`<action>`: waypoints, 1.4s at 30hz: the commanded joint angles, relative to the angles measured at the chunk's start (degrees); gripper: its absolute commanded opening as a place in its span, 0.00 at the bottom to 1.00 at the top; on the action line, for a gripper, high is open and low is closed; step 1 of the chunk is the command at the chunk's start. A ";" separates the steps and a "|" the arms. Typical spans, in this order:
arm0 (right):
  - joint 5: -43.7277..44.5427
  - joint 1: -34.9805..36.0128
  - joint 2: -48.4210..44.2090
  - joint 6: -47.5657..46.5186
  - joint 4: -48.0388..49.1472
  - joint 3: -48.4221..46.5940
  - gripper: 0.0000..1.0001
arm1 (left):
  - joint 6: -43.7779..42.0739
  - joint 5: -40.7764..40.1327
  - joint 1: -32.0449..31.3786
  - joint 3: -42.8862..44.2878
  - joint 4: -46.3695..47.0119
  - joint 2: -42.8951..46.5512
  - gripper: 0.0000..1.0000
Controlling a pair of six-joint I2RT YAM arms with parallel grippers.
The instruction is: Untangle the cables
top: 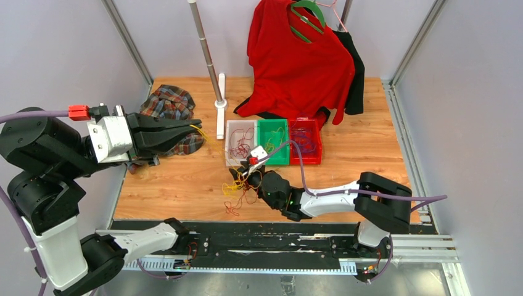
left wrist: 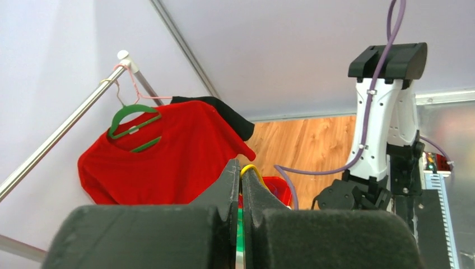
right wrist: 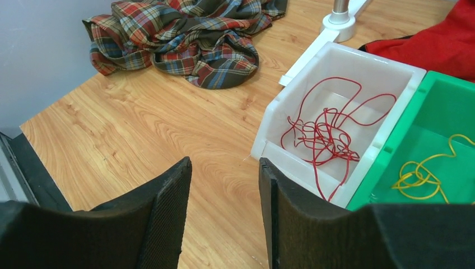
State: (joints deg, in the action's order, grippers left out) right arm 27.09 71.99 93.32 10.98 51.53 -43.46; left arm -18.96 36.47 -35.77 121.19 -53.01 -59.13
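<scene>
Partly done: red cables (right wrist: 325,134) in white bin (right wrist: 336,53), mixed tangle (top: 237,192) left on counter (top: 172,185), lower centre. Left gripper (left wrist: 241,168) jaws pinching yellow strand (left wrist: 253,168); right gripper (right wrist: 224,162) jaws apart, empty.

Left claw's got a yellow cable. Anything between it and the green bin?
Yes: the white bin with red cables sits between the left claw and the green bin, and the rack's white base lies just beside that path. Lifting the yellow cable over them should probably clear.

Three bins (top: 280,161) stand side by side on the table (top: 172,185), the cable tangle (top: 237,194) before them, a crumpled cloth (top: 169,108) to their left, shirts (top: 296,61) hanging behind.
</scene>
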 commanded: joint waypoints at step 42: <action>16.82 8.92 -1.30 -13.52 2.36 13.32 0.73 | -25.50 -44.61 0.00 -0.25 58.84 -0.84 0.00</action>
State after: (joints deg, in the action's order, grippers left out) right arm 40.66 80.12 91.00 -1.34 52.47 -29.95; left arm -42.26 -4.99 -35.77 121.36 -0.36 -58.92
